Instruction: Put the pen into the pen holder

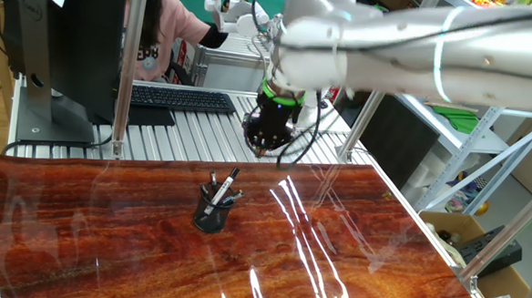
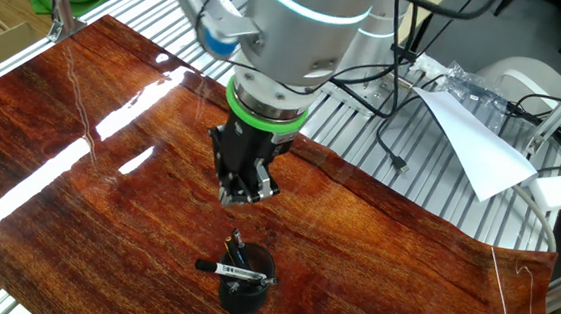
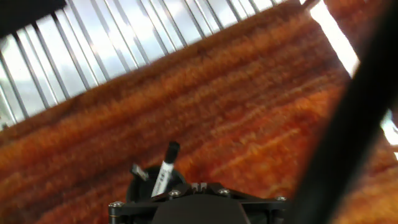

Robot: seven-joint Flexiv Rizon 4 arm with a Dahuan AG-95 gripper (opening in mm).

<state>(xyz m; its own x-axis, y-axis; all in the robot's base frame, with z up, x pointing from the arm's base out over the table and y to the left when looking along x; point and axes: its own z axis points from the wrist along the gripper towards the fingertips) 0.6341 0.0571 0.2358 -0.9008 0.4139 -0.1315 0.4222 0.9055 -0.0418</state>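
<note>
A glossy reddish wood table [image 1: 333,262] lies on a ribbed metal bench [image 1: 194,132] bearing a keyboard [image 1: 182,98] and monitor [image 1: 67,29]. The pen [image 1: 224,189] leans inside the pen holder [image 1: 212,212]. The gripper [image 2: 248,190] hangs above; its jaws are closed.

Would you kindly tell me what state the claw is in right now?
Claw: empty, raised above the table; closed. The pen already rests in the pen holder.

Brightly lit from above. Showed white streaks of glare across the glossy tabletop [image 1: 333,253] in both fixed views. Was soft and motion-blurred in the hand view, with an overexposed patch at upper right.
</note>
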